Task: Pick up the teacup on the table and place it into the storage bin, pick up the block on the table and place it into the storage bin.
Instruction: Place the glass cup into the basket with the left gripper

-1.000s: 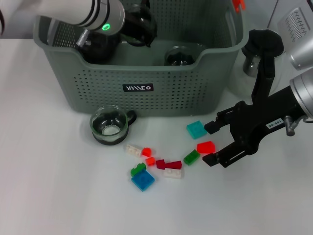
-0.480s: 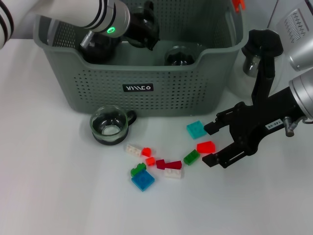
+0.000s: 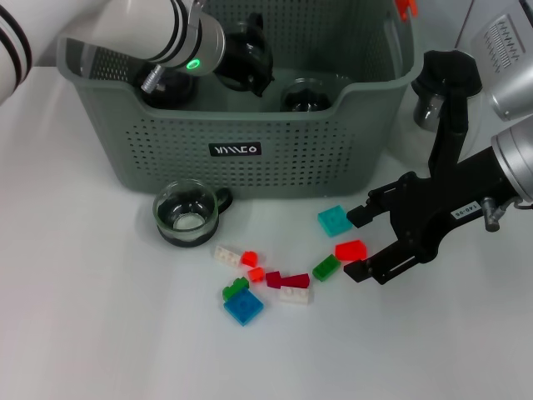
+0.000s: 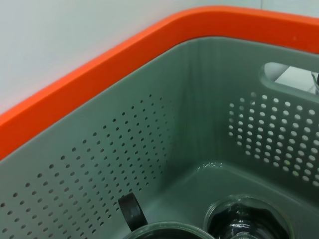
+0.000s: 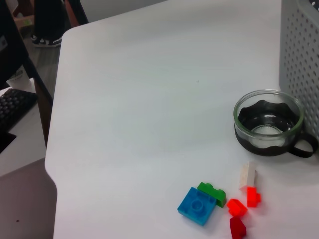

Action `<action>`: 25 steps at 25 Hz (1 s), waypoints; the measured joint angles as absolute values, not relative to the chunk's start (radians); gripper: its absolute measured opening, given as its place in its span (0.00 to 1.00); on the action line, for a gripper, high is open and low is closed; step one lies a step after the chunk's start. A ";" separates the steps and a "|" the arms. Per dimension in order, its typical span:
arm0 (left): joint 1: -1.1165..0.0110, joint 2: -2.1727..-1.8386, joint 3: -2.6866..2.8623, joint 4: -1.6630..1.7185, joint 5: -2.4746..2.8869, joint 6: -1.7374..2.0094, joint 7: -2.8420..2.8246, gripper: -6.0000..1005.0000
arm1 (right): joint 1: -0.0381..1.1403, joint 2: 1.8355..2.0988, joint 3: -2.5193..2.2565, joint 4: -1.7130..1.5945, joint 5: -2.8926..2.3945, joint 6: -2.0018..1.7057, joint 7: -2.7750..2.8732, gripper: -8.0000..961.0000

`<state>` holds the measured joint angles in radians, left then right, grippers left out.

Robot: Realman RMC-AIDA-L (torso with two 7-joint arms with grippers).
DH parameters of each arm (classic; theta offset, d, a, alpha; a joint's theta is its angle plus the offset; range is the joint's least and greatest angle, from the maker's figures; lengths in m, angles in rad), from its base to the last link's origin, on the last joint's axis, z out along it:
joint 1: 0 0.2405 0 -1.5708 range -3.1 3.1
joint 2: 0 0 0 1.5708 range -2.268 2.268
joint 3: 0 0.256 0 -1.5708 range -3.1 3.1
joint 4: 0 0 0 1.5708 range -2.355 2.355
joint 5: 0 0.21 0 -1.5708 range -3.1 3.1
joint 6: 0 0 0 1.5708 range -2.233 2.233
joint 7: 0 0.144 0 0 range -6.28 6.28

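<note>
My right claw (image 3: 356, 245) is matt black plastic. The bin (image 3: 275, 125) looks like matt grey-green perforated plastic, the teacup (image 3: 186, 212) clear glossy glass with a black base, the blocks (image 3: 243, 307) shiny plastic, the tabletop (image 3: 92, 317) smooth white.

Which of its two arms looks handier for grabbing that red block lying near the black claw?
The right, I'd judge. The right gripper hangs open beside the red block, its fingers either side of it. The left gripper is over inside the storage bin, with the bin's front wall between it and the blocks.
</note>
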<state>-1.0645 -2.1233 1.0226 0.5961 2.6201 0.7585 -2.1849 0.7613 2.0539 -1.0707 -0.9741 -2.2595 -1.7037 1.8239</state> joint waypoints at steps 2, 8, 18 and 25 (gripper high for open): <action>-1.065 -2.123 1.024 0.593 2.620 0.756 -2.185 0.05 | 0.761 2.054 -1.071 -0.974 -2.259 -1.704 1.824 0.93; -1.065 -2.125 1.036 0.594 2.620 0.756 -2.185 0.06 | 0.760 2.055 -1.071 -0.972 -2.260 -1.704 1.824 0.93; -1.059 -2.132 1.047 0.611 2.620 0.749 -2.183 0.06 | 0.754 2.056 -1.071 -0.972 -2.260 -1.704 1.824 0.93; -1.052 -2.138 1.049 0.632 2.620 0.749 -2.183 0.17 | 0.753 2.056 -1.069 -0.973 -2.260 -1.704 1.824 0.93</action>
